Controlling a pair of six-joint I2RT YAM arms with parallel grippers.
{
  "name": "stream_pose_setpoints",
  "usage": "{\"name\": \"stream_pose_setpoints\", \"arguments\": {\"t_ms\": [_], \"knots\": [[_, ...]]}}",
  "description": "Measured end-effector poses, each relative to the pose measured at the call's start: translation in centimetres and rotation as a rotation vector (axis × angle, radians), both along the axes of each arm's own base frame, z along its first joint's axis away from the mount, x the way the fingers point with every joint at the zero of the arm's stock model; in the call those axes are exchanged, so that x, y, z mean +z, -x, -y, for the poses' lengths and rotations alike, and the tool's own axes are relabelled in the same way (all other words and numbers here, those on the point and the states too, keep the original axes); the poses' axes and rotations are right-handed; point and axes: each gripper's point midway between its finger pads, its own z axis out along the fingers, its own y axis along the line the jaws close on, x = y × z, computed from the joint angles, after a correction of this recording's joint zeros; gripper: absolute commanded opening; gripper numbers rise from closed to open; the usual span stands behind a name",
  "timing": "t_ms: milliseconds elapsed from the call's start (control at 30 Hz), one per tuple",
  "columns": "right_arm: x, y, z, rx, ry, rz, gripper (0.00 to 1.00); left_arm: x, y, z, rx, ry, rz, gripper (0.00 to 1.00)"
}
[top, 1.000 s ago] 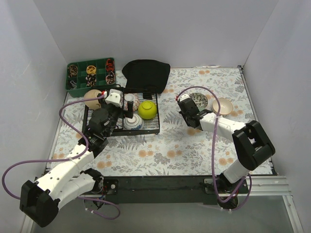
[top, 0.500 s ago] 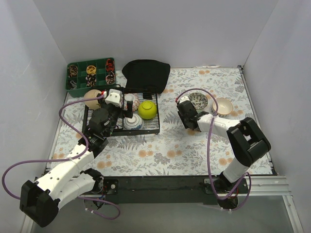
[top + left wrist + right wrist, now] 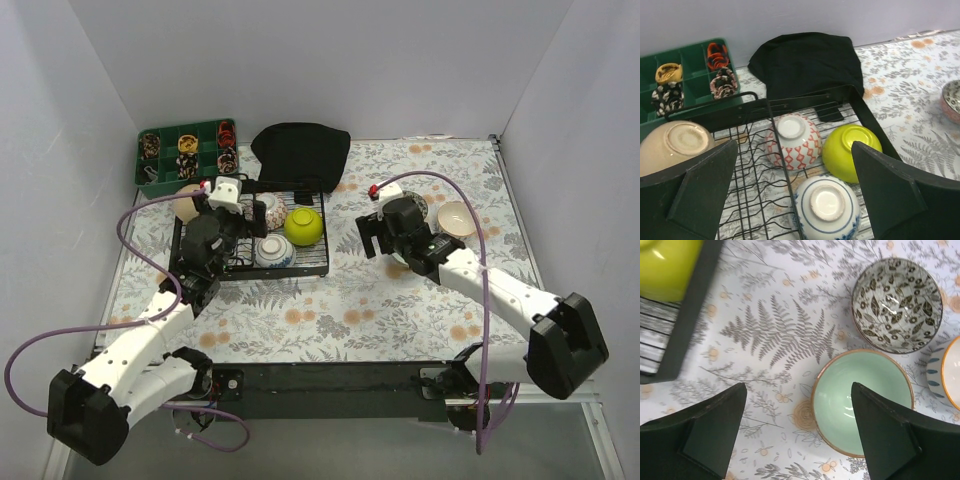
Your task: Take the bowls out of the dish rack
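Currently: lime-green bowl (image 3: 850, 150) and blue-rimmed bowl (image 3: 826, 205) lie upside down inside dish rack (image 3: 867, 120). Left gripper (image 3: 795, 195) above rack, spread wide, empty. Right gripper (image 3: 800, 435) likewise spread, over mint bowl (image 3: 860, 407) right of rack.

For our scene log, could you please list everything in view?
dish rack: 1, black wire, table's left half
bowls in rack: 4, cream, red-patterned, lime-green, blue-rimmed, bases up
bowls on table: 3, mint, black-and-white floral, white-and-blue, upright, right half
compartment tray: 1, green, far-left corner
cloth: 1, black, behind the rack
table: 1, floral-printed, under everything
left gripper: 1, black, open over the rack
right gripper: 1, black, open near the mint bowl
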Motion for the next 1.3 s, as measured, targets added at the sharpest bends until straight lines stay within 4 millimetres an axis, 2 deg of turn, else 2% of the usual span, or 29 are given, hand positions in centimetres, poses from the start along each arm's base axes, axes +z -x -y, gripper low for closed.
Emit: {"name": "stream_pose_setpoints", "arguments": {"t_ms": [100,200,333,500,633,767,933,1300], "knots": [[2.5,0.7,-0.9,0.05,-0.087,0.047,0.96,-0.1,-1.3,-2.1,0.066,0.041,-0.031,0.98],[3.6,1.7,-1.3,0.099,-0.148,0.069,0.96,-0.1,-3.0,-5.3,0.17,0.1,-0.067,0.98],[3.3,2.9,-1.9,0.157,-0.191,0.061,0.96,-1.3,-4.8,-9.8,0.313,0.18,-0.132,0.98],[2.3,4.4,-2.4,0.216,-0.226,0.041,0.97,-4.0,-6.4,-15.0,0.467,0.285,-0.238,0.98],[2.1,5.1,-2.7,0.252,-0.249,0.043,0.98,-6.5,-6.8,-17.6,0.533,0.351,-0.315,0.98],[2.3,5.3,-2.9,0.283,-0.261,0.062,0.99,-8.3,-7.3,-19.1,0.547,0.416,-0.377,0.98],[2.4,5.6,-3.2,0.315,-0.265,0.071,0.99,-9.9,-8.2,-20.0,0.536,0.464,-0.437,0.98],[2.7,5.9,-4.1,0.375,-0.283,0.077,0.99,-12.7,-9.0,-18.6,0.447,0.474,-0.535,0.98]]}}
